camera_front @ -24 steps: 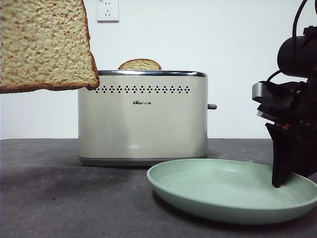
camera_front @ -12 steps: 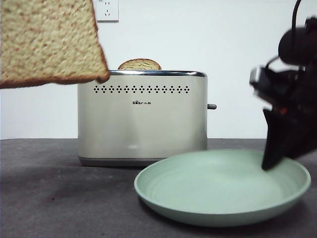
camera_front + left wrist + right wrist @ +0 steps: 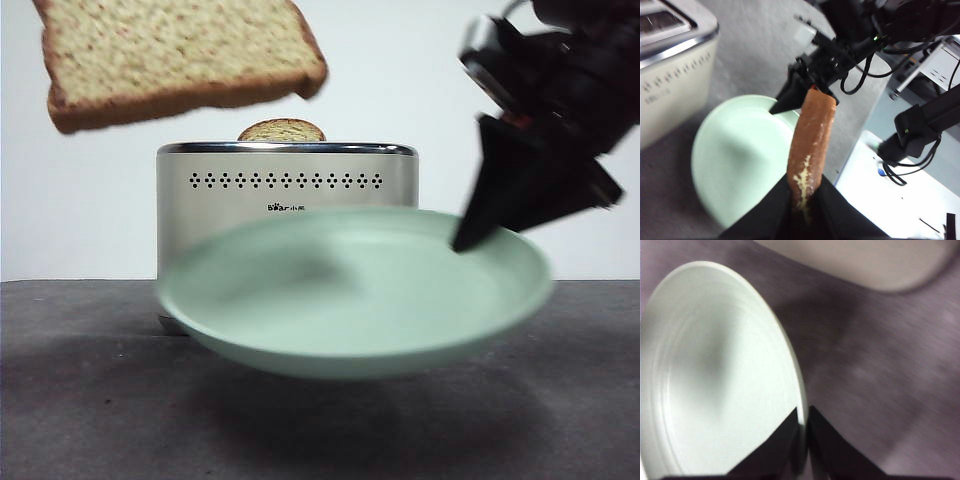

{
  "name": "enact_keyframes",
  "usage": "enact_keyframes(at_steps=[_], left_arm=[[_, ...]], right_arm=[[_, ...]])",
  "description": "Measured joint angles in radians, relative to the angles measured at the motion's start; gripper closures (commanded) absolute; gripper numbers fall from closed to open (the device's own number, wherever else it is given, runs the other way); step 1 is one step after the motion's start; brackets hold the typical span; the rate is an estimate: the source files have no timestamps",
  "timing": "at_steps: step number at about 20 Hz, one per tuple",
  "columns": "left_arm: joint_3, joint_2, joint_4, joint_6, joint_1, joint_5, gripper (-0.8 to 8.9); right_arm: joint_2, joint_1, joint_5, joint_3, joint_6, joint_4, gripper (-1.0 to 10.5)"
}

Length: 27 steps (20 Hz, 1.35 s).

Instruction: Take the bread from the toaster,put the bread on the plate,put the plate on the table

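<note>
Surface [image 3: 80,400] dark, matte. Toaster [image 3: 290,190] cream, second crust in slot. Plate [image 3: 350,300] mint, stiff, light, likely slick; airborne before toaster, right gripper [image 3: 802,427] clamped on rim at 3 o'clock. Bread [image 3: 180,55] tan, brown crust, soft, crumbly; aloft at 11 o'clock, left gripper [image 3: 802,192] pinching one crust edge.

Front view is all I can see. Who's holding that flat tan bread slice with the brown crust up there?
Observer: The left claw, shut on the bread slice at its crust edge.
Operator: And the round pale mint-green plate, is it really grabbed?
Observer: Yes. The right claw pinches the plate at its rim, one jaw on each side.
</note>
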Motion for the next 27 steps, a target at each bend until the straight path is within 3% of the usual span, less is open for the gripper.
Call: enact_keyframes(at_steps=[9,15,17,20,21,27], left_arm=[[0.0,0.236,0.061,-0.006,0.0,0.111,8.08],[0.0,0.438,0.082,0.018,0.0,0.129,8.0],[0.0,0.487,0.09,0.019,0.001,0.129,7.37],[0.0,0.523,0.088,0.02,0.001,0.122,5.27],[0.0,0.524,0.089,0.02,0.0,0.122,5.01],[0.043,0.522,0.085,0.021,-0.011,0.105,5.01]], right_arm=[[-0.002,0.122,0.0,0.0,0.111,0.149,9.4],[-0.002,0.135,0.007,-0.002,0.142,0.159,9.4],[-0.002,0.135,0.007,-0.005,0.142,0.153,9.4],[-0.002,0.135,0.006,-0.005,0.142,0.154,9.4],[-0.002,0.135,0.008,-0.005,0.144,0.157,9.4],[-0.002,0.135,0.01,-0.005,0.146,0.15,9.4]])
